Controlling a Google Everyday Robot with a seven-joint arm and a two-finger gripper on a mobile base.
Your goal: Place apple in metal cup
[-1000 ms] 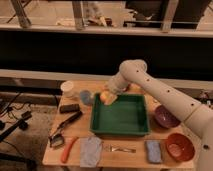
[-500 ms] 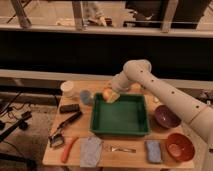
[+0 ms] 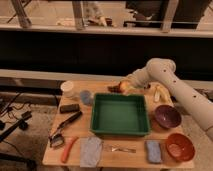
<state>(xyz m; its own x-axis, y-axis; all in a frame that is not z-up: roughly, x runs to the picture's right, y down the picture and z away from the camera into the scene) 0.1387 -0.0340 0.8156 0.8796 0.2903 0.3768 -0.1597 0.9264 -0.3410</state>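
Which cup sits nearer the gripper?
The metal cup beside the green tray; the white cup stands farther left of the gripper at the tray's far edge.

The cream-white robot arm (image 3: 172, 85) ends in a gripper (image 3: 119, 88) at the back edge of the pale tan wooden bench (image 3: 82, 131), holding the yellow-orange apple (image 3: 124, 86) with its reddish blush. Near it stands the dull silver-grey round metal cup (image 3: 86, 96). The square plastic tray (image 3: 93, 116) is plain green. One round bowl (image 3: 156, 114) is dark purple, the other round bowl (image 3: 168, 145) orange-red. The long carrot (image 3: 67, 149) is orange, the folded cloth (image 3: 91, 150) grey-blue.
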